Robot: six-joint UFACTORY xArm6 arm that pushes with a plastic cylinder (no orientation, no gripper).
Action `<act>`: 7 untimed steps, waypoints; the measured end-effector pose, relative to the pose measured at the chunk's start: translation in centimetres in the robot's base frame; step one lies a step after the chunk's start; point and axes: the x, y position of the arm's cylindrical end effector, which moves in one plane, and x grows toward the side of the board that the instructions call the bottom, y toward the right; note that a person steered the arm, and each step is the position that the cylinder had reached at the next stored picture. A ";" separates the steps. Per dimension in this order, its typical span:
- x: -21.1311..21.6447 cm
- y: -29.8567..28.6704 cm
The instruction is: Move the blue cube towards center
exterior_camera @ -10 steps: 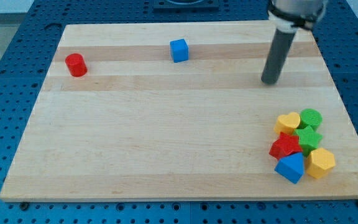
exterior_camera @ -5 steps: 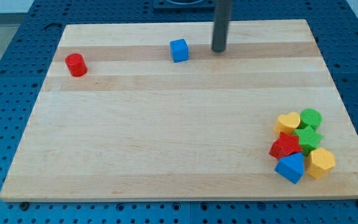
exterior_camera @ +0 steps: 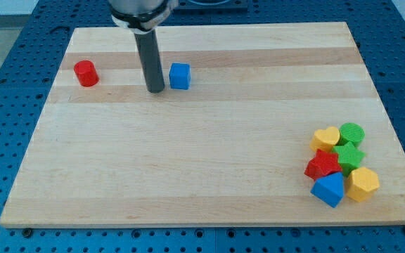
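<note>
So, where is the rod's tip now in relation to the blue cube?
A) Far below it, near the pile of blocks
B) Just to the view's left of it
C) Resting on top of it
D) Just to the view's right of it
B: my tip sits on the board just to the view's left of the blue cube, between it and the red cylinder, far from the pile at the lower right.

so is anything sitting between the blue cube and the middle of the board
Nothing visible does. The blue cube sits near the view's top, with bare wood between it and the centre. My tip is just to its left. The red cylinder is far left, and the cluster of blocks sits bottom right.
</note>
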 end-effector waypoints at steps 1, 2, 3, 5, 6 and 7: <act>-2.9 -2.3; -4.2 0.2; -2.0 3.9; 2.4 5.9; 2.4 5.5; 2.4 5.0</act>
